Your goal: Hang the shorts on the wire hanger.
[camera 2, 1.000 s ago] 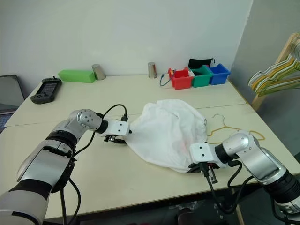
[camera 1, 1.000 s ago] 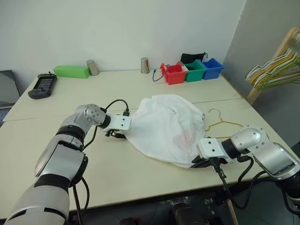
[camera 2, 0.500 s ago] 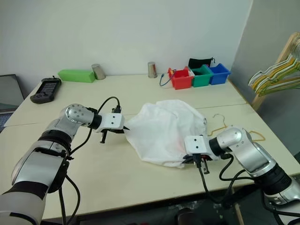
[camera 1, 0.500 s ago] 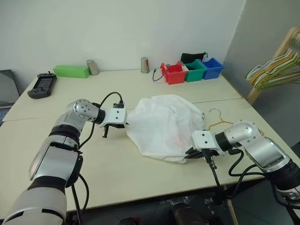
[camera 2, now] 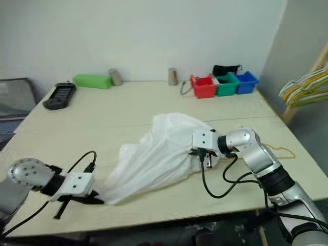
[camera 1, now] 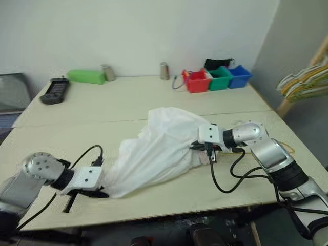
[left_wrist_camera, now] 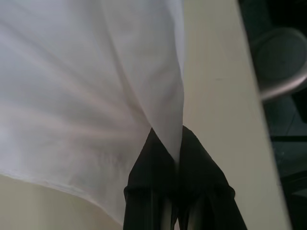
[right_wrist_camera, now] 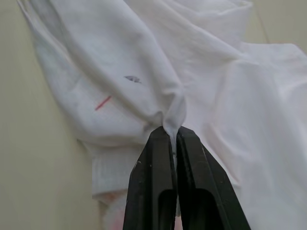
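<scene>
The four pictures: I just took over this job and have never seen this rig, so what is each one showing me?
Two come from the robot's head, looking down over both arms and the table. The other two come from wrist cameras, each looking along its own black fingers. The left end effector and the right end effector are each shut on the white shorts, stretched between them. A thin yellow wire hanger lies beyond the right arm. Coloured bins stand at the back.

The shorts [camera 1: 159,148] are sprawling across the table's [camera 1: 77,128] near half; behind them, bare tabletop is lying open.
</scene>
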Motion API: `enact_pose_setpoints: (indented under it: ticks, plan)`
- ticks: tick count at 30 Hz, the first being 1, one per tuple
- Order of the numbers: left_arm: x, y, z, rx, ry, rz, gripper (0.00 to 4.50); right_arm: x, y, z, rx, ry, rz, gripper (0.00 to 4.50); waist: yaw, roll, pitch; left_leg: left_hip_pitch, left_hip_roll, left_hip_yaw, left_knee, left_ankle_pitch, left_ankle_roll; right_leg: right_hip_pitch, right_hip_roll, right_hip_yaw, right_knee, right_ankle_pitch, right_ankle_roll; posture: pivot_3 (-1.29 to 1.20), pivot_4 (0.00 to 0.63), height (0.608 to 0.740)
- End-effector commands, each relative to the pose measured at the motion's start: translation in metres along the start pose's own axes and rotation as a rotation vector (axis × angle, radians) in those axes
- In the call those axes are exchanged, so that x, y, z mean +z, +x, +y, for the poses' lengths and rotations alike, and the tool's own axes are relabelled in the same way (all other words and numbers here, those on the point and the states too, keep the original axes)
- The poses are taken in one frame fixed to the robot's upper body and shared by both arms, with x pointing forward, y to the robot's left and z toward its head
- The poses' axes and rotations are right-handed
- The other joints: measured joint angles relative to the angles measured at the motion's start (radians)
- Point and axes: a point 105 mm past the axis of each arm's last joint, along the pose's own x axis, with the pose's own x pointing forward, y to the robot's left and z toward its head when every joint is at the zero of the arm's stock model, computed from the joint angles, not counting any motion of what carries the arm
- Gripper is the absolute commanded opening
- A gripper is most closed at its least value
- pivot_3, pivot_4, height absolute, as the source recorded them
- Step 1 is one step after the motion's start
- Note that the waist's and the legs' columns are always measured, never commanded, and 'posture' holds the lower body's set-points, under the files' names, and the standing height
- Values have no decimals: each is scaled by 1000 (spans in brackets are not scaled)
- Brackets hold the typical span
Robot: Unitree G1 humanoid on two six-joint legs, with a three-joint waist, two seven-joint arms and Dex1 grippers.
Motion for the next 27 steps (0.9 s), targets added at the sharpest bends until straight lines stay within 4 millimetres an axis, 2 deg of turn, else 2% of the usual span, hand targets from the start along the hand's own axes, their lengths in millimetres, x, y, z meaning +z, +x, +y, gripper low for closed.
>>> enact_pose_setpoints:
  ticks: [1,2,5,7,8,9,11,13,14,15,16,17,18,19,20,21,23,24,25,26,27]
  plan:
    - [29,-13,-14,6,-40,-58,45,9,-16,50,284,-6,-7,0,38,0,0,3,0,1,0,0,0,2,0,0,0,-1,0,64,13,740]
    - [33,-14,-16,11,-53,-67,45,9,-20,57,326,10,-1,0,51,0,0,4,-1,2,0,0,0,4,0,2,0,-1,-1,74,9,740]
    - [52,-19,-39,-120,-127,-131,45,2,-43,79,484,59,62,0,70,-1,0,12,-1,5,0,0,0,10,0,5,-1,-5,-7,77,5,740]
    - [57,-24,-45,-179,-159,-141,45,-2,-53,81,527,76,90,0,74,0,-1,15,0,6,0,0,-1,12,0,5,-1,-6,-9,75,0,740]
    - [56,-27,-38,-162,-171,-149,45,-4,-53,74,507,76,96,0,75,1,-2,15,0,6,-1,0,-1,12,0,5,-2,-7,-9,67,0,740]
    - [50,-32,-4,-7,-192,-190,45,-5,-45,41,363,67,86,0,75,3,-4,15,0,6,-2,-1,-1,12,0,5,-3,-7,-9,61,0,740]
    - [46,-42,52,221,-210,-248,45,-3,-33,-11,136,54,61,0,71,7,-5,20,-1,7,-1,0,0,15,1,5,-2,-7,-9,61,0,740]
    - [44,-52,98,416,-192,-268,45,0,-27,-50,-49,45,46,0,62,6,-10,24,0,3,-2,1,1,19,7,7,-2,-6,-8,53,0,740]
    - [36,-70,142,668,-193,-222,45,4,-28,-90,-261,25,46,0,62,6,-14,23,0,2,-2,1,1,19,8,8,-1,-3,-4,42,0,740]
    - [31,-113,191,1045,-146,-101,45,13,-48,-148,-627,-9,61,0,63,5,-15,24,-1,2,-1,0,1,20,8,9,0,-2,-2,42,0,740]
    - [48,-196,220,1522,-57,-11,45,50,-110,-203,-1125,-168,34,0,63,1,-13,24,-2,2,0,0,1,20,8,10,0,-2,-3,33,0,740]
    - [66,-254,222,1833,13,36,45,81,-158,-223,-1451,-284,-23,0,64,-6,-7,19,-1,0,0,1,0,15,8,10,1,5,-9,33,0,740]
    - [88,-312,204,2121,87,25,45,107,-189,-227,-1609,-369,-85,0,64,-14,-4,8,-1,-2,0,4,-6,1,8,9,3,9,-12,35,0,740]
    - [102,-349,184,2287,135,-3,45,125,-203,-228,-1667,-432,-126,0,62,-19,-5,-14,0,-5,-1,13,-19,-21,8,9,4,20,-13,35,0,740]
    - [108,-367,172,2367,167,-19,45,131,-206,-229,-1673,-460,-139,0,55,-22,-9,-38,1,-6,-1,21,-35,-47,6,8,5,21,-13,39,0,740]
    - [113,-381,161,2427,210,-24,45,140,-202,-228,-1662,-516,-161,0,49,-22,-12,-54,0,2,-2,22,-42,-69,-1,8,8,22,-12,39,0,740]
    - [117,-390,150,2477,280,-27,45,151,-194,-224,-1646,-585,-216,0,37,-14,-45,-54,-2,13,-5,18,-40,-71,-10,0,1,20,-8,47,0,740]
    - [117,-389,149,2473,303,-28,45,154,-186,-223,-1614,-600,-240,0,39,-7,-54,-43,-3,18,-7,12,-29,-65,-15,-9,2,19,-8,57,0,740]
    - [111,-378,158,2406,298,-27,45,153,-169,-222,-1534,-589,-259,0,42,-4,-56,-25,-4,27,-14,5,-17,-48,-19,-20,-1,16,-6,63,0,740]
    - [103,-363,168,2326,278,-29,45,149,-148,-221,-1435,-572,-266,0,44,1,-58,-10,-9,33,-21,-5,-6,-31,-23,-22,-16,2,-4,73,3,740]
    - [91,-345,180,2224,236,-17,45,142,-124,-218,-1314,-556,-253,0,42,5,-59,-3,-10,37,-22,-22,0,-22,-25,-20,-19,-11,-8,73,3,740]
